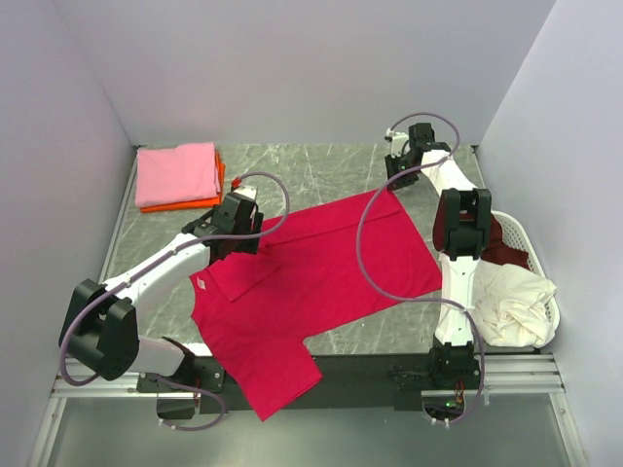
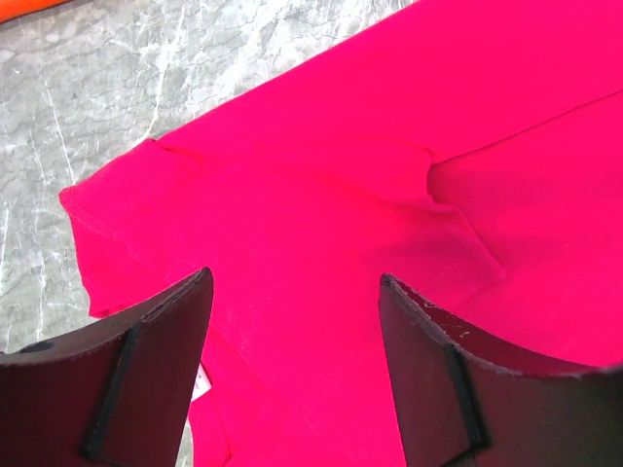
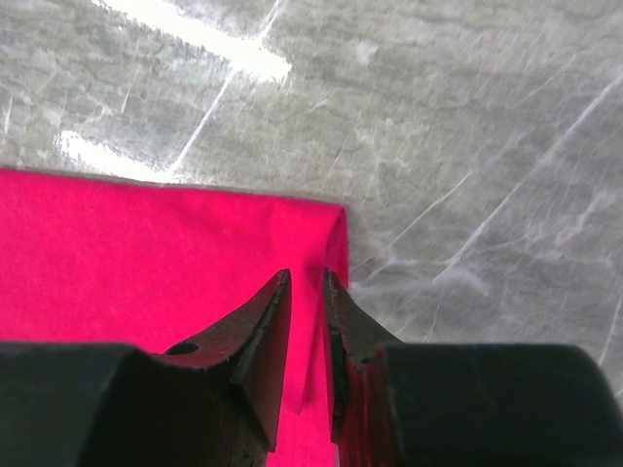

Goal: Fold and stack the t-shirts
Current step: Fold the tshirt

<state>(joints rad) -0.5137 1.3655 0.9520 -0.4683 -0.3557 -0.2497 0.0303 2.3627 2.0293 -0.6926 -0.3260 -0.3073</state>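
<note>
Two arms work over one crimson t-shirt (image 1: 321, 272) spread on the marble table (image 1: 321, 170). Left gripper (image 2: 292, 282): jaws wide apart, nothing between them; a folded-over sleeve lies below and just ahead. Right gripper (image 3: 307, 277): jaws almost together with a thin slit left, tips at the shirt's corner, bare table ahead and to their right. Cannot tell if the cloth is pinched.

robot lab bench, plain white walls (image 1: 292, 58), marble-look table (image 1: 331, 175), aluminium rail (image 1: 516, 375)
</note>
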